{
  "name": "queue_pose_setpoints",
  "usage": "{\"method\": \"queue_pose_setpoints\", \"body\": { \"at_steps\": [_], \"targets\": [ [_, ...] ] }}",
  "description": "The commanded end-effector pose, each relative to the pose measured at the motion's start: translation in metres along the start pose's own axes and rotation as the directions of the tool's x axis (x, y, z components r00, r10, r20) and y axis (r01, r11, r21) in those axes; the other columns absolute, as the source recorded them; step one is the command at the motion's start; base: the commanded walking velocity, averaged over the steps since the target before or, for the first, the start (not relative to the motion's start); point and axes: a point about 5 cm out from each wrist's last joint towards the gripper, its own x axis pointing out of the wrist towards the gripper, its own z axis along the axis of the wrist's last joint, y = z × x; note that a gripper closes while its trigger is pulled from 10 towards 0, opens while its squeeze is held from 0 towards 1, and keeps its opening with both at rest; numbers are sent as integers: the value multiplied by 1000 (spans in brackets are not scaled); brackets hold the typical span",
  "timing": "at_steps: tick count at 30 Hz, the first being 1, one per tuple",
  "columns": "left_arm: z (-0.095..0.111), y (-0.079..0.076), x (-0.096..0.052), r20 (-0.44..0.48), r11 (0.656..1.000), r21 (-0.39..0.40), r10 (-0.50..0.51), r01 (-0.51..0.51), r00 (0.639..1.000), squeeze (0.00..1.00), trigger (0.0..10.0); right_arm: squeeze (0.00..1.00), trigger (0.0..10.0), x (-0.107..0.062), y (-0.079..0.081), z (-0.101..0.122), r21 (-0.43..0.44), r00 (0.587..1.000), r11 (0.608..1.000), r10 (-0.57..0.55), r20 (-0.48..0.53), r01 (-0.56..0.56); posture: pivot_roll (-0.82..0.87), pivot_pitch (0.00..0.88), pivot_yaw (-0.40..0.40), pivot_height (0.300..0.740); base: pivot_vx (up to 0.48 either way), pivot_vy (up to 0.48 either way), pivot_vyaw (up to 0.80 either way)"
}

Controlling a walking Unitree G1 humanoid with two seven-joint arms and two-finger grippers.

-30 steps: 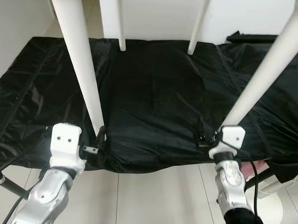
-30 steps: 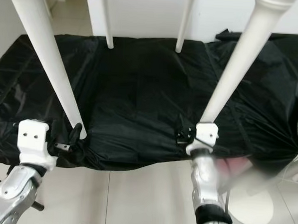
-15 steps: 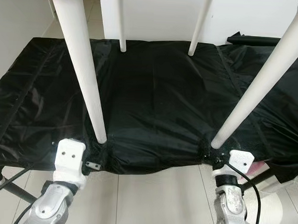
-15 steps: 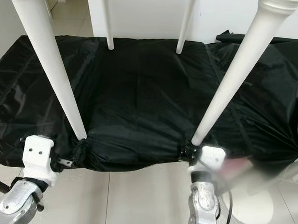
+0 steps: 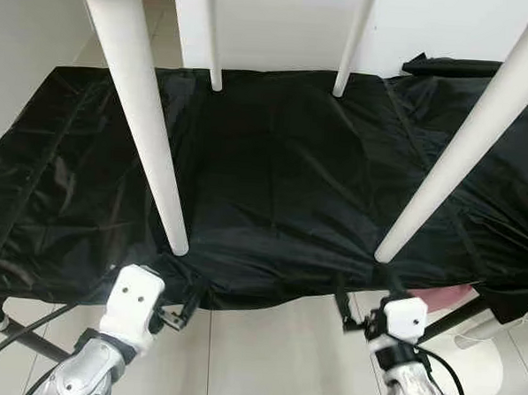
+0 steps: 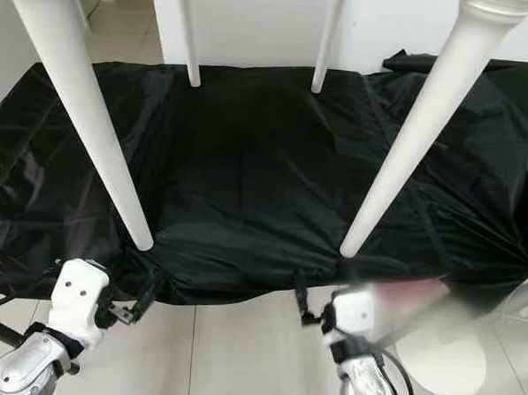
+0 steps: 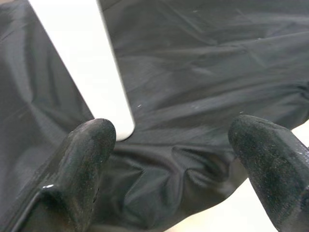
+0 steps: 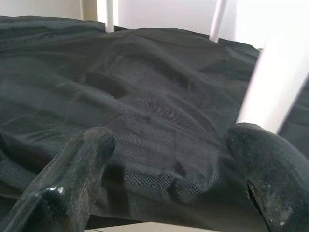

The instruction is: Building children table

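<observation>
Both grippers now sit off the white table legs: the left gripper [image 5: 183,314], at the black sheet by the near left leg [image 5: 143,111] a second ago, hangs open below its foot; the right gripper [image 5: 355,313] has likewise come away from the near right leg [image 5: 466,146].

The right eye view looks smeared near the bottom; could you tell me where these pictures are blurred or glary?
Right eye view: the right gripper and the pink patch beside it are smeared; the table legs stay sharp. Left eye view: sharp, with sheen on the black sheet. Right wrist view: the near leg is washed out, the fingers soft.
</observation>
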Motion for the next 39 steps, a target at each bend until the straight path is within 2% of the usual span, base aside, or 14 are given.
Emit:
{"method": "queue_pose_setpoints", "body": {
  "at_steps": [1,11,12,15,16,20,21,23,24,26,29,34,36,39],
  "targets": [
    [-6,-2,-4,-23,997,23,-67,68,997,0,10000,0,10000,-7,0,-3,-28,997,997,72,-36,-73,31,98,31,740,0,0,0],
    [-7,-3,-8,-18,992,20,-121,122,992,0,10000,0,10000,-11,-3,-4,-40,991,992,115,-66,-118,31,98,28,740,0,0,0],
    [-7,-7,-11,-3,980,25,-198,198,980,0,10000,0,10000,-13,-3,-4,-44,974,976,206,-98,-211,34,98,16,740,0,0,0],
    [-7,-7,-11,-3,980,25,-198,198,980,0,10000,0,10000,-13,-3,-4,-44,974,976,206,-98,-211,34,98,16,740,0,0,0],
    [-9,-14,-16,-7,952,7,-307,307,952,0,10000,0,10000,-11,3,-3,-32,927,933,353,-125,-359,27,98,14,740,0,0,0],
    [-9,-14,-16,-7,952,7,-307,307,952,0,10000,0,10000,-11,3,-3,-32,927,933,353,-125,-359,27,98,14,740,0,0,0],
    [-11,-21,-22,-18,913,16,-406,407,914,0,10000,0,10000,-13,11,-5,-16,846,855,510,-157,-518,26,98,8,740,0,0,0],
    [-20,-28,-35,-66,843,-1,-537,539,841,0,10000,0,10000,-22,18,-13,14,694,714,685,-222,-700,33,98,4,740,0,0,0],
    [-20,-28,-35,-66,843,-1,-537,539,841,0,10000,0,10000,-22,18,-13,14,694,714,685,-222,-700,33,98,4,740,0,0,0],
    [-28,-32,-44,-102,804,-18,-593,595,799,0,10000,0,10000,-30,19,-21,33,623,652,737,-261,-758,34,96,5,740,0,0,0],
    [-36,-34,-48,-122,789,-21,-612,615,781,0,10000,0,10000,-35,20,-27,45,589,625,755,-288,-779,34,94,5,740,0,0,0],
    [-55,-33,-56,-174,746,-35,-660,665,731,0,10000,0,10000,-49,20,-45,98,486,554,791,-372,-827,34,80,7,740,0,0,0],
    [-58,-33,-58,-186,742,-55,-665,668,724,0,10000,0,10000,-50,19,-48,114,474,549,794,-381,-828,34,80,7,740,0,0,0],
    [-83,-26,-60,-262,776,-75,-622,627,738,0,10000,0,10000,-54,14,-68,157,482,601,747,-458,-784,23,63,16,740,0,0,0]
  ]
}}
